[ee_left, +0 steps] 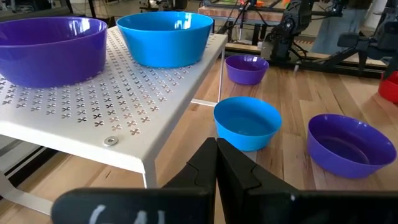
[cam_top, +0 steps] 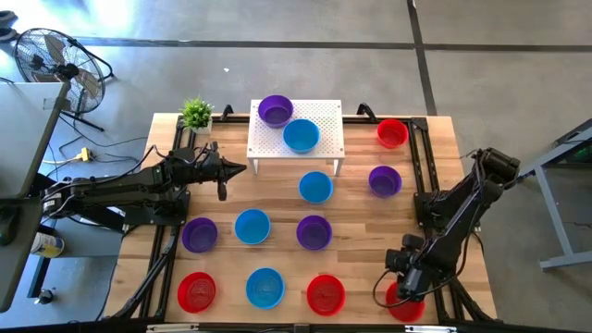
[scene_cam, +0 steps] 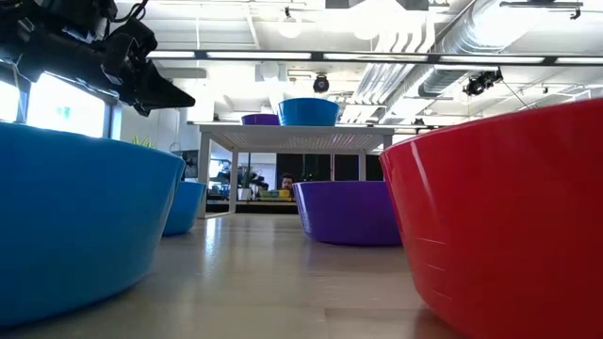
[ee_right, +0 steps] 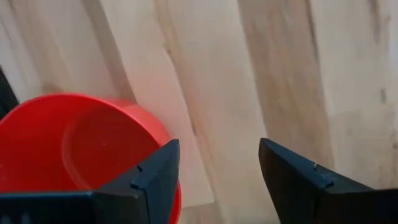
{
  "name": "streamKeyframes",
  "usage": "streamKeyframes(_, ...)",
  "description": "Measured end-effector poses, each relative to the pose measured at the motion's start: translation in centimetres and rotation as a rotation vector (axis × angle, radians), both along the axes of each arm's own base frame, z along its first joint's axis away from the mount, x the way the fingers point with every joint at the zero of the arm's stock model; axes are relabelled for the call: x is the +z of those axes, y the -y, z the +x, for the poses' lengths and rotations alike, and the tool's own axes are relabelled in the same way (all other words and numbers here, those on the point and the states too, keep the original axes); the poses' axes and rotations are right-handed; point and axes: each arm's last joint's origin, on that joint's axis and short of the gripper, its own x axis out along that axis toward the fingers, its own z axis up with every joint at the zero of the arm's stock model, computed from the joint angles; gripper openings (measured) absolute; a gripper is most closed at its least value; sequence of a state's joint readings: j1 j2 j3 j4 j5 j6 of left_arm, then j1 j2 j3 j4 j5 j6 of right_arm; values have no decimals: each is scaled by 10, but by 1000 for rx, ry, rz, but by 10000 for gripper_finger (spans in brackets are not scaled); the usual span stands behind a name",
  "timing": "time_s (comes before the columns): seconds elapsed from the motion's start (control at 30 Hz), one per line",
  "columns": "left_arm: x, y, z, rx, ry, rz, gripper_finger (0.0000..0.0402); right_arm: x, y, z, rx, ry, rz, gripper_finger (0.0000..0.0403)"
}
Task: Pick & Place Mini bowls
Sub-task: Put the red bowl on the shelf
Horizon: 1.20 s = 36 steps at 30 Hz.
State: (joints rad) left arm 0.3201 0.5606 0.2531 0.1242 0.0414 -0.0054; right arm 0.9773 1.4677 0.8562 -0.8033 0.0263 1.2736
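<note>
Small red, blue and purple bowls stand on the wooden table [cam_top: 356,213]. A purple bowl [cam_top: 275,109] and a blue bowl [cam_top: 301,135] sit on the white perforated stand [cam_top: 324,148]. My left gripper [cam_top: 242,169] is shut and empty, hovering just left of the stand; its wrist view shows the shut fingertips [ee_left: 216,155] before the stand's edge [ee_left: 124,146]. My right gripper [ee_right: 217,165] is open at the near right corner, over a red bowl [cam_top: 407,307]. One finger [ee_right: 155,171] stands at that bowl's rim [ee_right: 158,134], the other [ee_right: 298,177] over bare wood. My right gripper comes at the red bowl [ee_right: 74,143] from above, with one finger at the rim's edge and the other outside the bowl. Whether that finger touches the rim I cannot tell. The bowl rests upright on the table.
Other bowls stand in loose rows: red [cam_top: 392,132], purple [cam_top: 385,180], blue [cam_top: 315,186], purple [cam_top: 199,234], blue [cam_top: 252,226], purple [cam_top: 314,231], red [cam_top: 196,290], blue [cam_top: 265,287], red [cam_top: 325,293]. A green plant [cam_top: 196,113] stands at the far left corner.
</note>
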Motion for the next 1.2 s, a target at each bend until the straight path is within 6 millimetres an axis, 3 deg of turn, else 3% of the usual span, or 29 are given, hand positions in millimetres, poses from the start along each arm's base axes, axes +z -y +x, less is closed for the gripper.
streamKeyframes(0.4,0,0,0,0,0,0,1,15,5,-3,-32,38,63,209)
streamKeyframes(0.6,0,0,0,1,-1,0,1,18,-5,4,-18,129,165,209)
streamKeyframes(1.07,-2,0,0,1,-19,-6,1,-15,-1,0,-4,106,215,207)
streamKeyframes(1.2,-2,0,0,1,-19,-6,1,-23,1,-1,-1,116,233,185)
